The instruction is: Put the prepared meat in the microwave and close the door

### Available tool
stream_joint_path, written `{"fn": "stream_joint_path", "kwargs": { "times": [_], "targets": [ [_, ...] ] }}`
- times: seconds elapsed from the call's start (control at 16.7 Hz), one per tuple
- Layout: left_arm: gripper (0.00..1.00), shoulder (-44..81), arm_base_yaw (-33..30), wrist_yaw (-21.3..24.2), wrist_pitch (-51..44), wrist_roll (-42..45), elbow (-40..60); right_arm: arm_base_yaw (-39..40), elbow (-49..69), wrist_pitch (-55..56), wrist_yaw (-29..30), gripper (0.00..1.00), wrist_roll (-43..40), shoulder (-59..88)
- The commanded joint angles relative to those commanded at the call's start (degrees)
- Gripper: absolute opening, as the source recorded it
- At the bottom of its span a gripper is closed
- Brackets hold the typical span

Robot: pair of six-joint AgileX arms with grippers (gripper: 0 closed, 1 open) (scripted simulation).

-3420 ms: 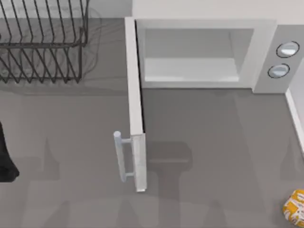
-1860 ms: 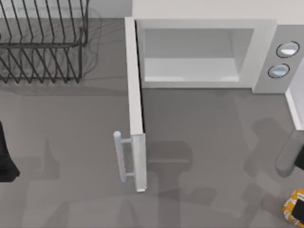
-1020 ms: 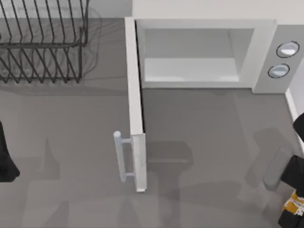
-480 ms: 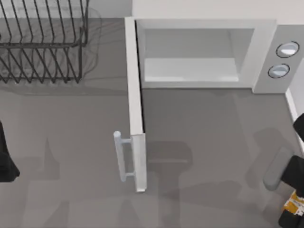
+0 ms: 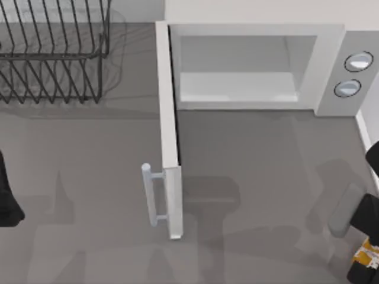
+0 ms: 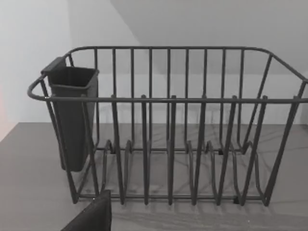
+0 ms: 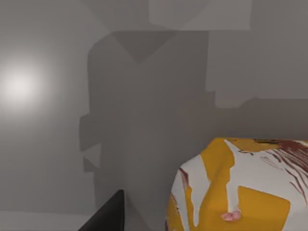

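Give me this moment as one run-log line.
right gripper: over prepared meat, table's right front corner | left gripper: parked, left edge | door: open | microwave: cavity empty

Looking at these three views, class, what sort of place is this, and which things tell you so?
Most likely a kitchen counter in a rendered simulation: a white microwave with its door swung open, a wire dish rack, and a chunk of prepared meat on the grey surface.
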Motion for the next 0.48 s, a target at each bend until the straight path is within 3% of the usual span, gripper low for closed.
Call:
{"fn": "stream_joint_path", "kwargs": {
  "times": [0.12,0.48],
  "targets": [
    [1.00,0.00,0.00,0.00,0.00,0.00,0.00,0.00,0.00,0.00,0.00,0.00,0.00,0.00],
    [1.00,0.00,0.00,0.00,0.00,0.00,0.00,0.00,0.00,0.00,0.00,0.00,0.00,0.00]
  ]
}}
